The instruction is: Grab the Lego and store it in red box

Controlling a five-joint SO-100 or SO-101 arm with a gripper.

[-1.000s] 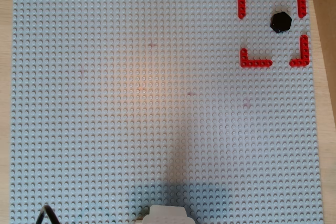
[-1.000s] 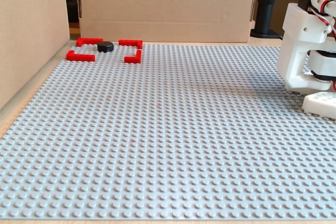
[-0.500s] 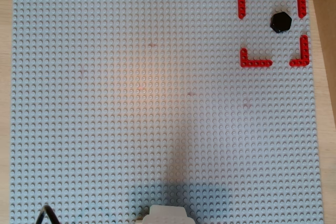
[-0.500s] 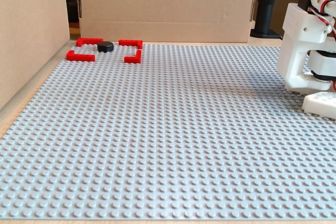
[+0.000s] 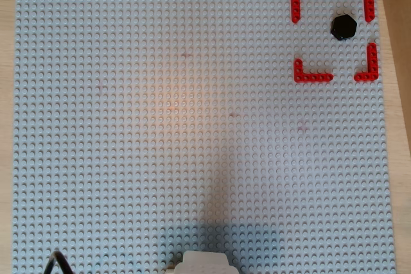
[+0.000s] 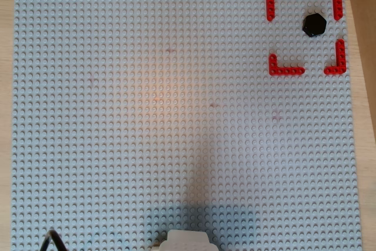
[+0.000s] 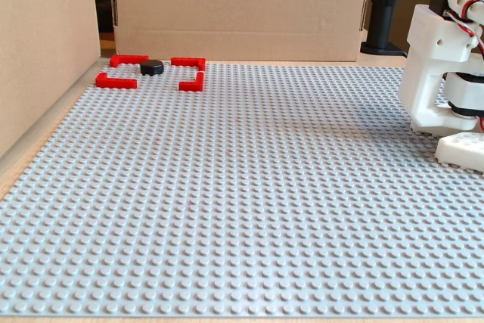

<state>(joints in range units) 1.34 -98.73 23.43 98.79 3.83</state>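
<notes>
In the fixed view the studded grey baseplate (image 7: pixel 249 209) fills the foreground, bare of loose pieces over most of its surface. At the right edge stands the white arm (image 7: pixel 442 73), folded back over its base; only its lower body shows, and the gripper is outside every view, so whether its jaws are open or hold anything cannot be told. In both overhead views only a white sliver of the arm's base (image 5: pixel 204 263) shows at the bottom edge, casting a shadow up the plate. Far from the arm, at the back left corner in the fixed view, lies the red box (image 7: pixel 121 81), four red corner pieces with gaps between. The Lego (image 7: pixel 151 67), black and flat-topped, sits inside that outline, toward its far side. In both overhead views the Lego (image 5: pixel 343 27) lies in the upper right part of the red box (image 5: pixel 313 76). Cardboard walls (image 7: pixel 242 5) stand behind and to the left of the plate.
</notes>
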